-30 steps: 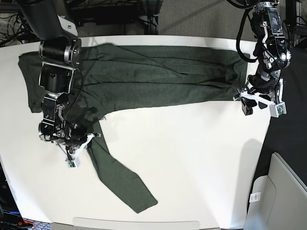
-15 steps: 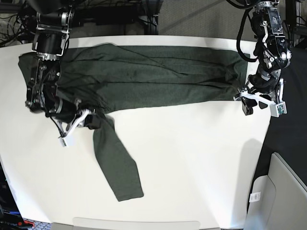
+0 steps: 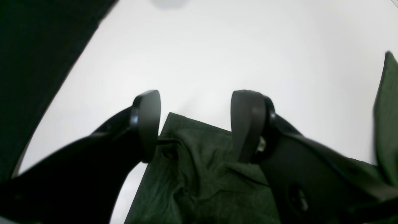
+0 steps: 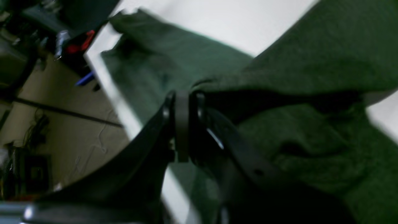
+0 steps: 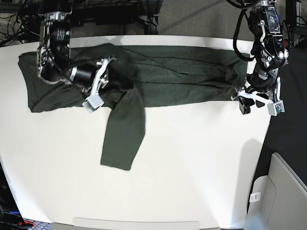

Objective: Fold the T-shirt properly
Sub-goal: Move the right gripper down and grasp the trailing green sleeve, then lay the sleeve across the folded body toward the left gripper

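The dark olive T-shirt (image 5: 182,76) lies spread along the far side of the white table (image 5: 192,163). My right gripper (image 5: 117,81) is shut on the shirt's sleeve (image 5: 122,134), which trails down toward the table's middle. In the right wrist view the right gripper (image 4: 185,96) pinches a bunched fold of the T-shirt (image 4: 311,62). My left gripper (image 5: 249,101) stands open at the shirt's near right corner. In the left wrist view a cloth corner (image 3: 192,155) lies low between the spread fingers (image 3: 147,124) of the left gripper (image 3: 196,124), and the pads do not press it.
The table's right edge (image 5: 268,129) runs close beside the left gripper, with dark floor beyond. A pale bin (image 5: 283,191) stands at the lower right, off the table. Cables and equipment (image 5: 29,24) sit behind the far left corner.
My right gripper has carried the sleeve up and to the right, from the near left onto the shirt's body. The sleeve's free end swung along after it. The left arm has stayed put.
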Motion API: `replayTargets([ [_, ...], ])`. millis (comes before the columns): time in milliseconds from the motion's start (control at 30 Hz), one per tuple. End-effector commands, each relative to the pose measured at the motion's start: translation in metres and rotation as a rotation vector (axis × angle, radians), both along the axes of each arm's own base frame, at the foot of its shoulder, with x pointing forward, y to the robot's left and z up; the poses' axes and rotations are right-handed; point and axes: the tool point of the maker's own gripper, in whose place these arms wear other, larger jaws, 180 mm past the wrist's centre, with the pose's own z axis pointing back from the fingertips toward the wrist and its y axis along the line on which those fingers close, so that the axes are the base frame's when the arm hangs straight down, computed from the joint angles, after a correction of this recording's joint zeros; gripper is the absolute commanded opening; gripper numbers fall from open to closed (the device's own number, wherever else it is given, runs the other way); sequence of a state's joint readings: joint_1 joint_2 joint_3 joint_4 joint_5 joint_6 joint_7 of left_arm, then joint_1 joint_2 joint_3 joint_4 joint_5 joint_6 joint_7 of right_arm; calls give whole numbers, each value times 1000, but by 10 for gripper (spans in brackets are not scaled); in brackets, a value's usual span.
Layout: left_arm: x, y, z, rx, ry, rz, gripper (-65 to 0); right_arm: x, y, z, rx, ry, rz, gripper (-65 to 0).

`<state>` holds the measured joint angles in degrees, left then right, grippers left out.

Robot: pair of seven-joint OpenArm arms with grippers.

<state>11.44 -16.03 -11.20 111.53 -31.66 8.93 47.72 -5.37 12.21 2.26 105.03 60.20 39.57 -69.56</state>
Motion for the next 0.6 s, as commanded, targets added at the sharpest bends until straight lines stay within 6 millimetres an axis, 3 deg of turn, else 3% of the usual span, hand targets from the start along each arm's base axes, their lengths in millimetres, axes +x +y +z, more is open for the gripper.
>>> replayTargets([
  [0, 6, 3, 13, 22, -46, -4, -299, -1, 7, 16, 35, -47, 21, -644],
  [200, 1, 1, 8, 15, -31, -1, -300, -29, 17, 13, 42, -19, 55, -644],
  [367, 0, -1, 6, 7, -29, 0, -300, -27, 4, 4, -19, -15, 44, -631],
  [433, -4, 0, 3, 7, -17, 1, -300, -24, -6, -1, -72, -25, 38, -574],
  [567, -4, 0, 3, 7, -16, 1, -300, -11, -31, 2, -105, -46, -39, -359],
])
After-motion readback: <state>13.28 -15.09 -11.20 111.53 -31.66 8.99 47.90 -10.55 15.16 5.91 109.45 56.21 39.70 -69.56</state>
